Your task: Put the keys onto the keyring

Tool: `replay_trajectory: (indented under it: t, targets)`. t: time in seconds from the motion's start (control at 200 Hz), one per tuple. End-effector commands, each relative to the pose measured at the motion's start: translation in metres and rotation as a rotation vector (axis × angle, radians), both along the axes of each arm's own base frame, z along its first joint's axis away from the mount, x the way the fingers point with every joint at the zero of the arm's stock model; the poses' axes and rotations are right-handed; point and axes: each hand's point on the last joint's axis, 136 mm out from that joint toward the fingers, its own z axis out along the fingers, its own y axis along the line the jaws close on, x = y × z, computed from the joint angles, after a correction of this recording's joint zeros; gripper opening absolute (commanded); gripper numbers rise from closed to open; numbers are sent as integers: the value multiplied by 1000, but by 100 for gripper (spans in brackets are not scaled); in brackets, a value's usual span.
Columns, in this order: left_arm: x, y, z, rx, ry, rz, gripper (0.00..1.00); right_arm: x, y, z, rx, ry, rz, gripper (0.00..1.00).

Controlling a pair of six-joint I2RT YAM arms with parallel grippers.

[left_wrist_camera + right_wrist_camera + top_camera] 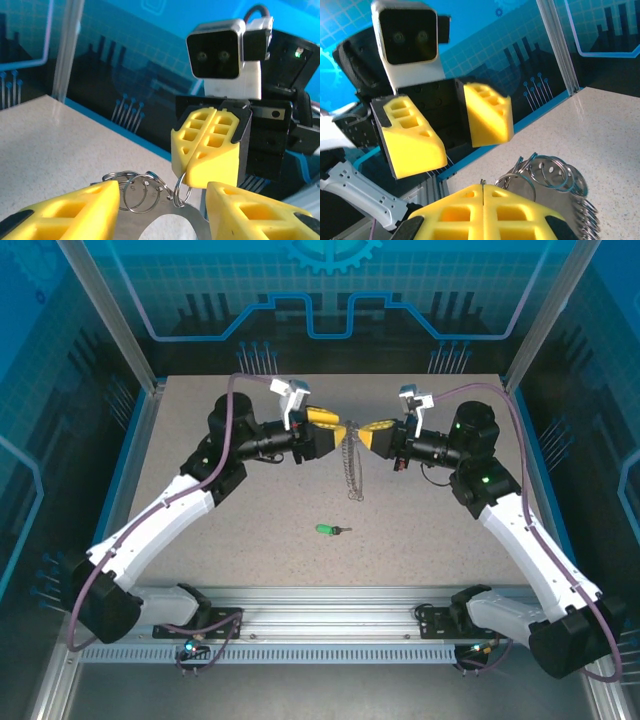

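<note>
Green key loose on the counter; keyring held aloft between two grippers.
Right gripper has its yellow fingers pressed together, pinching a silvery ring of the keyring above the counter's far middle, with the chain hanging down. Left gripper faces it, fingers apart on either side of the bunched rings. The key lies flat nearer the arm bases, apart from both grippers.

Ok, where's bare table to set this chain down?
Crowded: the centre, where left gripper and right gripper meet over the hanging silvery keyring chain. Free: the grey speckled tabletop behind them, and the near strip between the small green-headed key and the aluminium rail.
</note>
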Motion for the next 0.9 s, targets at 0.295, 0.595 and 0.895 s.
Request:
replay_trajectory:
  t: [0.295,0.595,0.895]
  targets:
    - [-7,-1,31,-238,5,-25,46,1,-4,42,152,-90,-36,0]
    - [-13,-19,30,-232,4,-78,43,-1,1,40,156,-81,-28,0]
    - [-13,-26,35,-246,-10,-89,40,-1,1,35,148,-70,-30,0]
